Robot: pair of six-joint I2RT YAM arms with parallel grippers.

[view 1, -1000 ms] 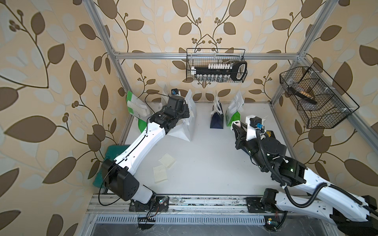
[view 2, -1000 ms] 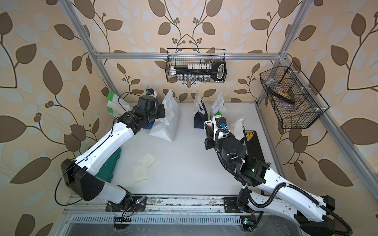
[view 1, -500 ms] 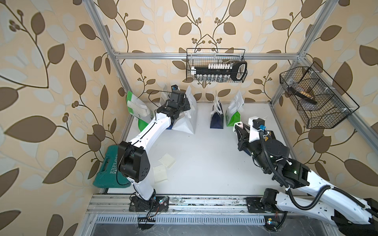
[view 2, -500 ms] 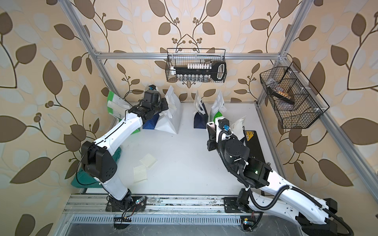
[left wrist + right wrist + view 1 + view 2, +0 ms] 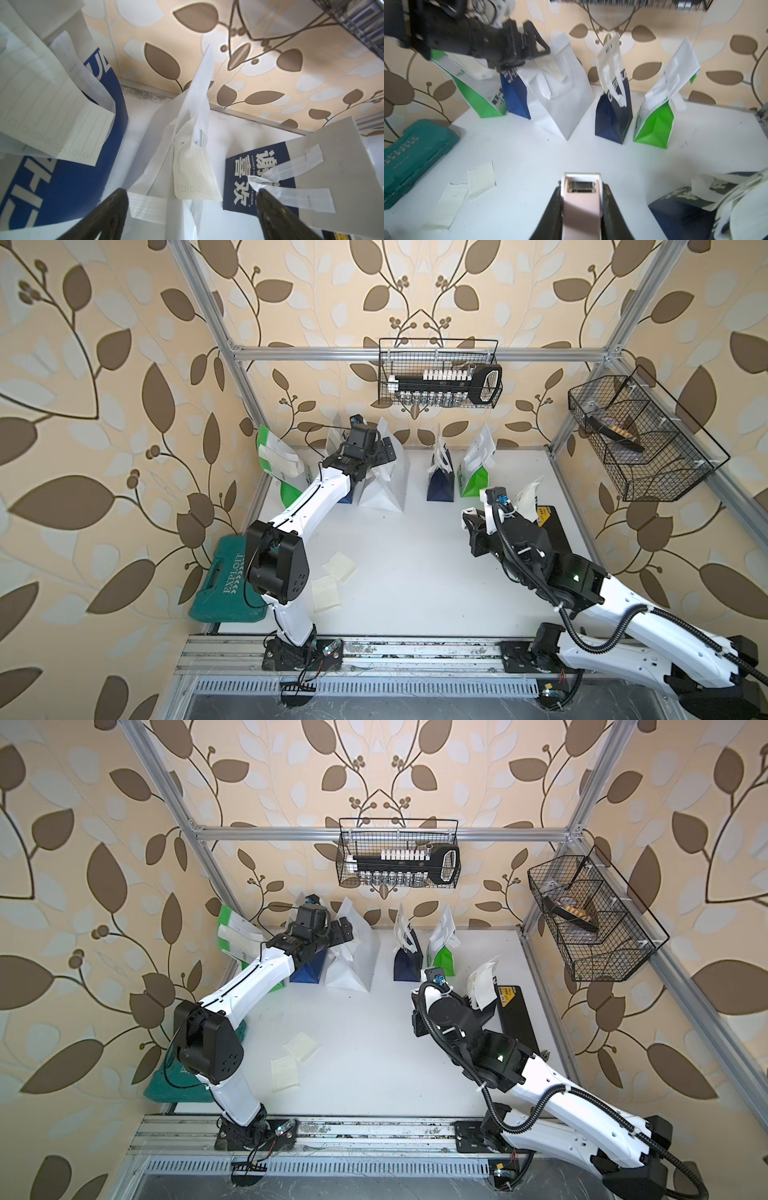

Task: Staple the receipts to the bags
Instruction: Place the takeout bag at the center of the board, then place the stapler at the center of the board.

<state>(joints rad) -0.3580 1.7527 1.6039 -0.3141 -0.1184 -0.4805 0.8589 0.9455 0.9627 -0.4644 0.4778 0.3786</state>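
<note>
Jaws of the left gripper (image 5: 191, 192) stand wide apart above the white bag (image 5: 384, 489) in the back row, a receipt (image 5: 195, 172) hanging at its handles. Two loose receipts (image 5: 340, 567) lie on the desk (image 5: 415, 572), and the right gripper (image 5: 581, 187) clamps its jaws on a pink stapler (image 5: 580, 207).

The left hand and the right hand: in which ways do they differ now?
The left hand stands open and holds nothing; the right hand is shut on a pink stapler. The left hand is at the top of the white bag, near its receipt; the right hand is over bare table, apart from the row of bags. Both have black fingers and point toward that row.
</note>
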